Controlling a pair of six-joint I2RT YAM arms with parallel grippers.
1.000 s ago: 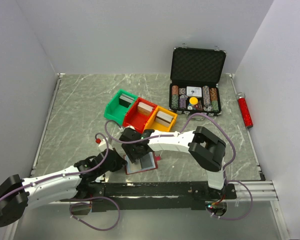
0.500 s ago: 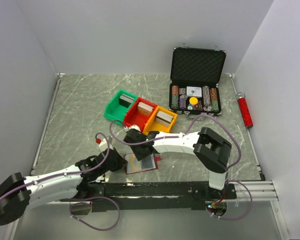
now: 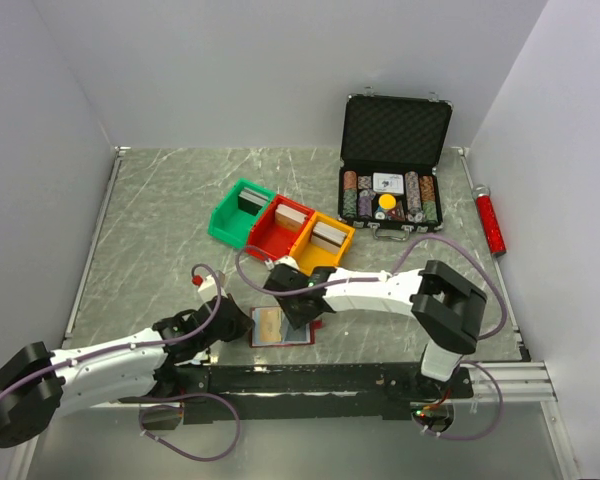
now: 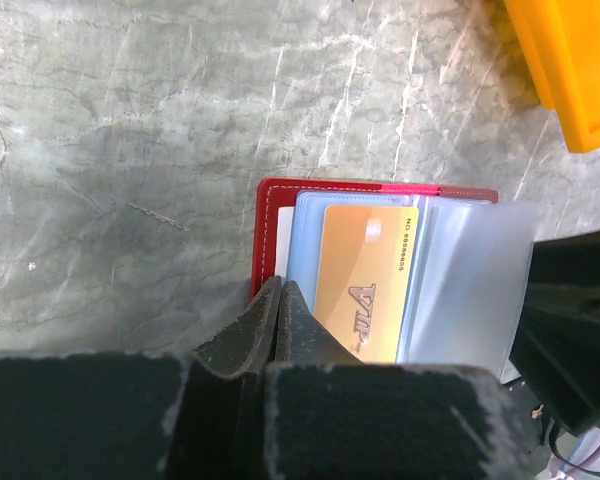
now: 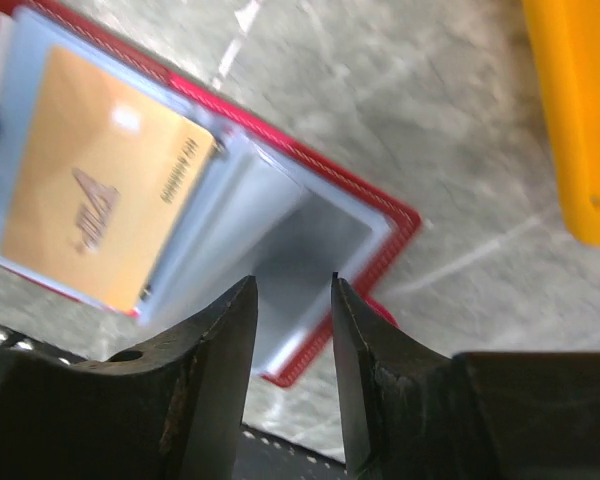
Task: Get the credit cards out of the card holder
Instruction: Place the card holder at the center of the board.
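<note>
left gripper [image 4: 282, 292]: jaws together, tips down on the near-left edge of the card holder [image 4: 262, 235]. Reads as a hold-down so the wallet doesn't slide or fold shut while the other arm works. Can't tell if a thin bit of cover is pinched between the tips. The card holder lies open and flat on the table [image 3: 150, 230], at the near edge, roughly centre, just past the base rail [image 3: 310, 378]. right gripper [image 5: 292, 285] reaches in from the right, jaws apart, tips over the clear sleeve [image 4: 470, 280] on the wallet's right half. Nothing visibly clamped; looks like it's lining up on a sleeve leaf or pocket edge. Wallet itself: dark-red cover, pale stitching round the rim, stack of translucent plastic sleeves inside, one leaf looks lifted. One credit card [image 4: 365, 280] shows: orange-gold, printed logo and a number line, inside the left sleeve, long side running near-far. Pale blue layer behind it could be another card or just sleeve, can't tell. My read: no card is out yet. Farther back, well apart: green bin [image 3: 242, 210], red bin [image 3: 280, 228] and yellow bin [image 3: 325, 240] in a row, then the open chip case [image 3: 395, 135] far right and a red tube [image 3: 491, 222] by the right wall. None in play.
</note>
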